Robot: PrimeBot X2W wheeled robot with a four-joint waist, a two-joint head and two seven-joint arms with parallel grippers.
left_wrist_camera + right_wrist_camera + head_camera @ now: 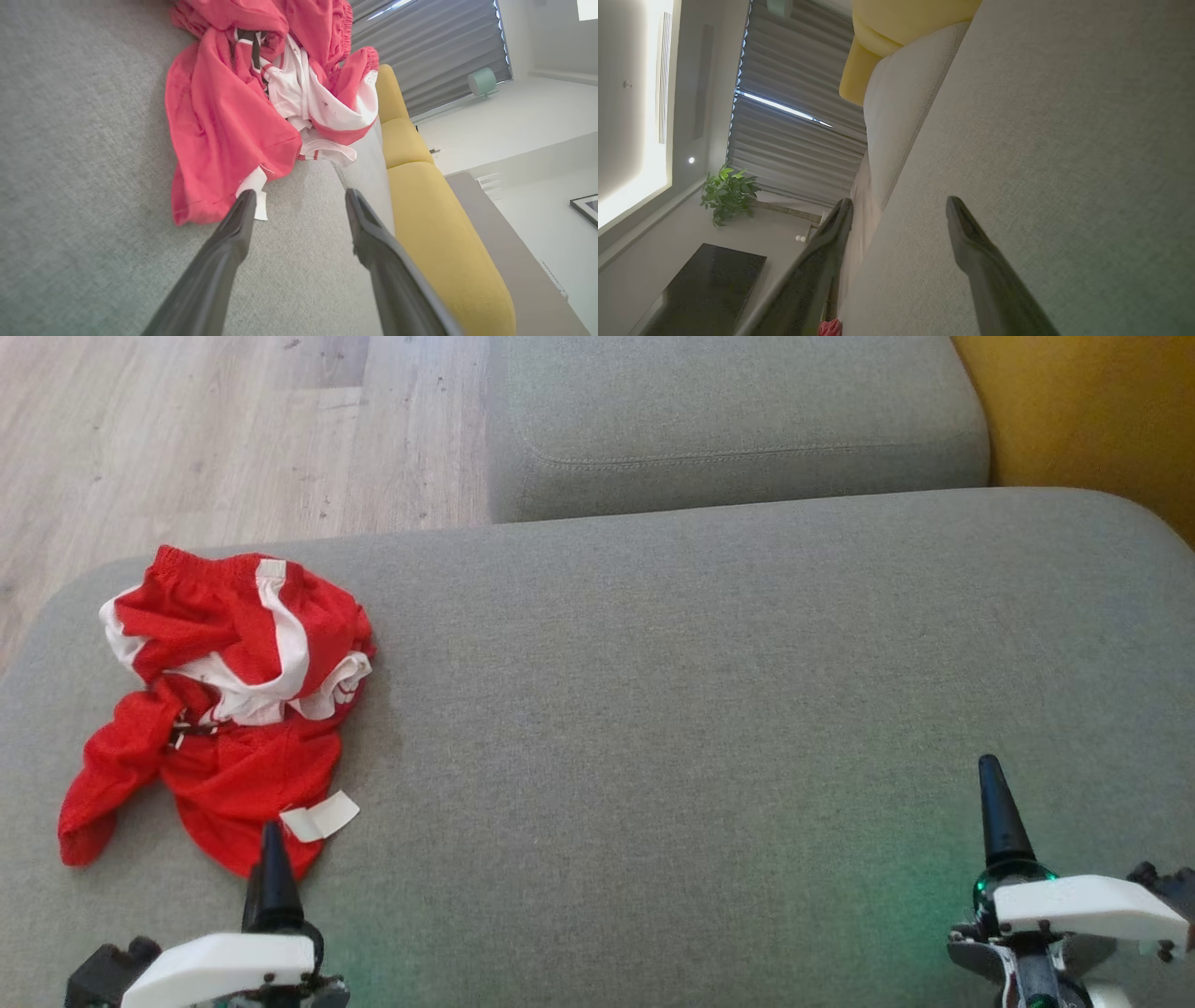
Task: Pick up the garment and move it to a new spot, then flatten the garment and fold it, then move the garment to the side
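I've got the grey sofa seat stretching across my head view. The garment, red with white stripes, lies crumpled at the seat's left end. My left gripper hangs at the garment's near hem, jaws spread wide and empty, one fingertip overlapping the white tag. My right gripper is well apart to the right over bare cushion, its jaws also wide and holding nothing.

No legible text or numbers; white tag at 5 o'clock edge of garment reads blank.
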